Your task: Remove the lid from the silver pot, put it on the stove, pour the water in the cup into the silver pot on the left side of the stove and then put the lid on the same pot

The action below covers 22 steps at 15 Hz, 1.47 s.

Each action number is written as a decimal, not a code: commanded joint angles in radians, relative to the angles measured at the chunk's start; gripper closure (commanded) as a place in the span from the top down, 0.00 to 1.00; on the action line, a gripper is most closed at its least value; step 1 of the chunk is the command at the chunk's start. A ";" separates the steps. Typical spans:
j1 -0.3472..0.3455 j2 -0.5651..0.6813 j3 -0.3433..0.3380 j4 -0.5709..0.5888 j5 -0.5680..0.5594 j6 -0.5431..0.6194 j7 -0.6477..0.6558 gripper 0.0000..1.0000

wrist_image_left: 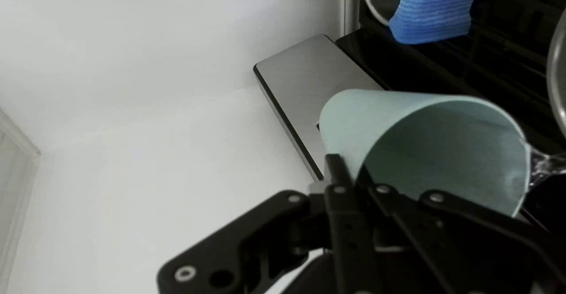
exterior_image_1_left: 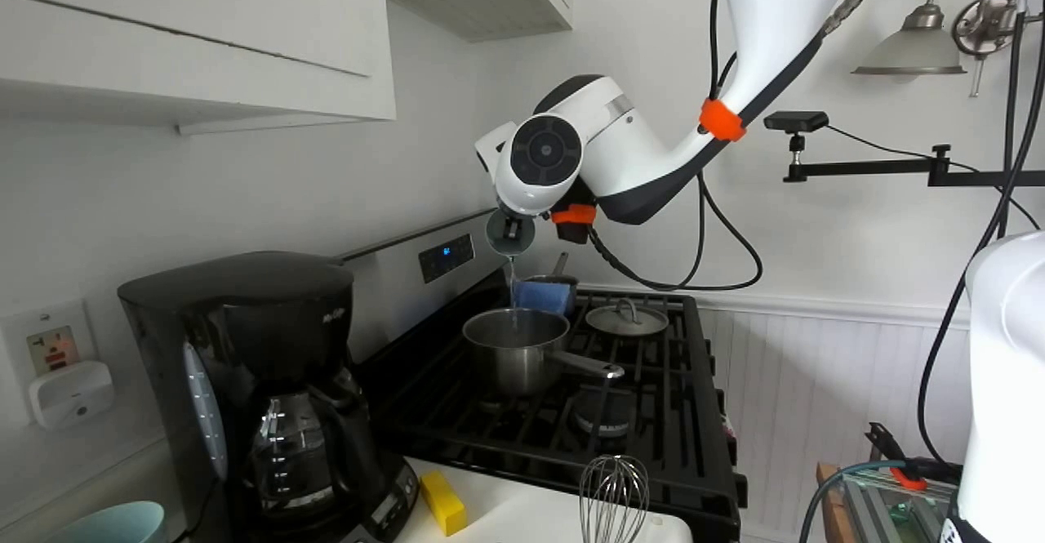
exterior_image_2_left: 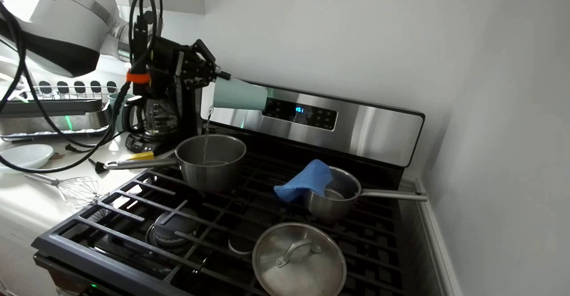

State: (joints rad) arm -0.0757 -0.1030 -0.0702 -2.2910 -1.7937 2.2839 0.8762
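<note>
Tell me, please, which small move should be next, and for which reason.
The gripper should probably tip the cup slightly more over the silver pot. The cup is held nearly on its side, and in both exterior views a thin stream of water falls from it into the pot, so pouring seems unfinished.

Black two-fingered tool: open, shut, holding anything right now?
Black two-fingered tool: closed on the wall of the tall pale mint tumbler, tipped with water pouring out.
</note>
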 commanded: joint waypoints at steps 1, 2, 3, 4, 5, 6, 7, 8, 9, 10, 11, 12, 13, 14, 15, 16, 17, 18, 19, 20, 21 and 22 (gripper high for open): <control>0.008 -0.010 -0.004 -0.007 -0.034 -0.019 0.024 0.01; 0.008 -0.010 -0.004 -0.007 -0.030 -0.018 0.021 0.01; 0.007 -0.011 -0.007 -0.005 -0.015 -0.009 0.010 0.01; 0.006 -0.012 -0.008 -0.003 -0.002 -0.004 0.000 0.01; 0.005 -0.012 -0.010 0.000 0.000 -0.004 -0.001 0.01; 0.004 -0.012 -0.012 0.003 0.007 -0.001 -0.006 0.01; 0.003 -0.013 -0.015 0.004 0.019 0.007 -0.017 0.01; 0.003 -0.012 -0.017 0.007 0.025 0.007 -0.019 0.01; 0.001 -0.012 -0.021 0.009 0.038 0.016 -0.029 0.01; 0.001 -0.012 -0.023 0.011 0.047 0.021 -0.035 0.01; -0.001 -0.011 -0.027 0.014 0.062 0.029 -0.046 0.01; -0.001 -0.010 -0.029 0.016 0.072 0.031 -0.050 0.01; -0.002 -0.010 -0.033 0.018 0.091 0.044 -0.064 0.01; -0.004 -0.008 -0.037 0.021 0.114 0.053 -0.078 0.01; -0.006 -0.005 -0.042 0.026 0.145 0.067 -0.100 0.01; -0.008 -0.003 -0.047 0.030 0.179 0.080 -0.123 0.01; -0.010 -0.003 -0.052 0.036 0.223 0.097 -0.153 0.01; -0.011 -0.001 -0.055 0.042 0.261 0.101 -0.176 0.01; -0.012 0.000 -0.060 0.046 0.304 0.118 -0.208 0.01; -0.013 0.000 -0.060 0.051 0.337 0.112 -0.229 0.01; -0.014 0.000 -0.062 0.054 0.378 0.117 -0.258 0.01; -0.015 -0.002 -0.065 0.057 0.437 0.128 -0.300 0.01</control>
State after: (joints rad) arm -0.0836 -0.1038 -0.1265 -2.2562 -1.4847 2.3761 0.6814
